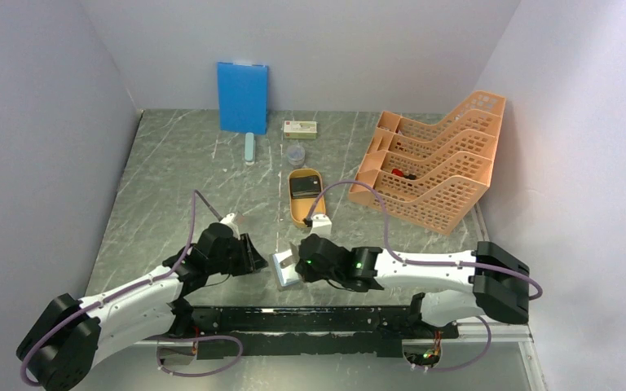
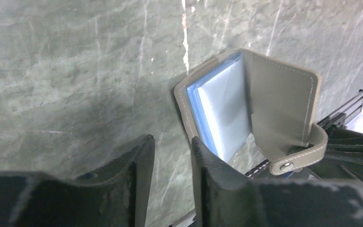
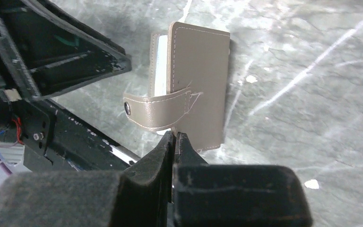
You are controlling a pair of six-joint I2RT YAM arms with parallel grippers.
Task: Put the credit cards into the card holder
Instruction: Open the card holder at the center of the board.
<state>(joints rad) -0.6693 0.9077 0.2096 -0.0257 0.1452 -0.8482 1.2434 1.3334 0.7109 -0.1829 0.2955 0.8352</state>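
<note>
Taupe-grey card holder (image 3: pixel 201 80), edge pinched in right jaws, left jaws parted just beside it

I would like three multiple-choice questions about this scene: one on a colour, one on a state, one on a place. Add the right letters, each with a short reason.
1. The board leaning on the back wall is
A. red
B. blue
C. yellow

2. The right gripper is
A. wide open
B. shut on the card holder
C. shut on the board

3. The credit cards lie
A. in the orange oval tray
B. inside the card holder
C. on the board

Answers:
1 B: the top view shows it plainly blue.
2 B: its wrist view shows the fingers pinched together on the holder's taupe cover.
3 A: the dark cards sit in the tray, beyond both grippers.
</note>
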